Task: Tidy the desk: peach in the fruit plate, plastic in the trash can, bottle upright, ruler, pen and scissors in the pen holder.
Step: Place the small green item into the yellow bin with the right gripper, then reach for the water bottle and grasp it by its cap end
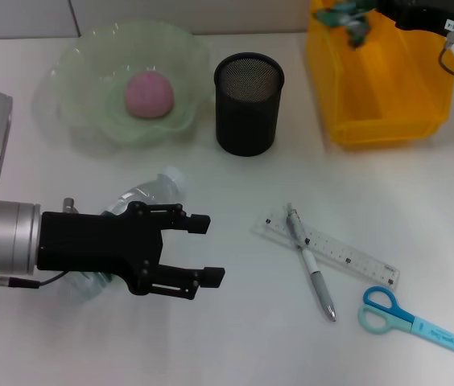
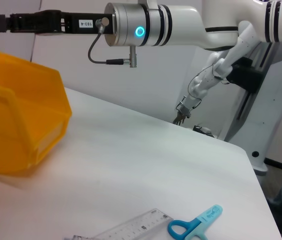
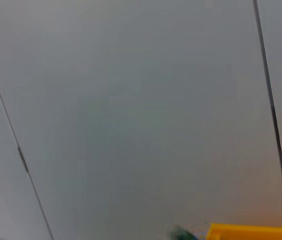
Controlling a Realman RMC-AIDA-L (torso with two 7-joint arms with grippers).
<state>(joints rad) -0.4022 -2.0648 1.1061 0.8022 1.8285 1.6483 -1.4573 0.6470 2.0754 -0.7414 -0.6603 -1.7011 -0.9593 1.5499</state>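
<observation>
The left gripper hovers with jaws wide beside the lying bottle, bare surface ahead. The right gripper's jaws hold plastic over the yellow trash can.

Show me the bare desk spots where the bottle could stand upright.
Bare desk lies between the left gripper and the ruler, and below the yellow trash can. It is crowded where the pen, ruler and scissors lie, and around the bottle.
</observation>
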